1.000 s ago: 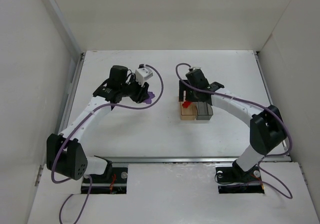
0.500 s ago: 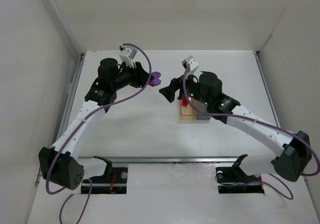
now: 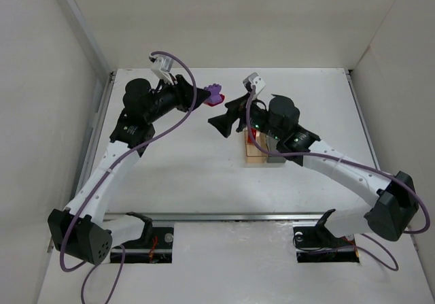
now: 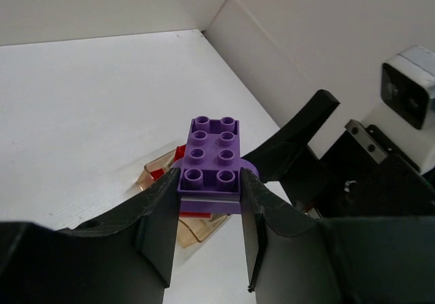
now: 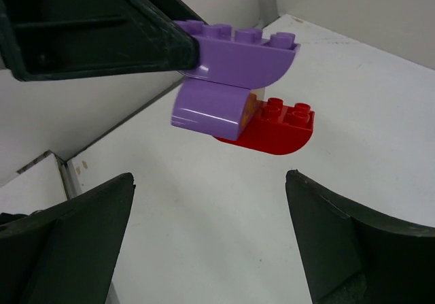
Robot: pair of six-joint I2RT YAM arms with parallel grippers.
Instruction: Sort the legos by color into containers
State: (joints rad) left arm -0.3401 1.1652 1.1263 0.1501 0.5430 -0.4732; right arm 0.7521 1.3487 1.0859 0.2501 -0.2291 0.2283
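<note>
My left gripper (image 3: 204, 98) is shut on a purple lego (image 3: 213, 93) and holds it high above the table's back middle. In the left wrist view the purple lego (image 4: 211, 161) sits clamped between both fingers. The right wrist view shows a stack: purple legos (image 5: 224, 79) with a red lego (image 5: 279, 130) stuck beneath. My right gripper (image 3: 224, 122) is open, empty, and points at the stack from just below and right (image 5: 209, 175). The amber container (image 3: 255, 156) holds red legos (image 3: 251, 137); it also shows under the stack (image 4: 197, 228). The grey container (image 3: 276, 158) stands beside it, partly hidden by my right arm.
White walls enclose the table on the left, back and right. A metal rail runs along the left table edge (image 3: 95, 134). Both arms' purple cables loop above the table near the grippers.
My left gripper has lifted the purple stack almost straight up. My right gripper has left the containers, swung left and now faces the stack with its jaws wide.
</note>
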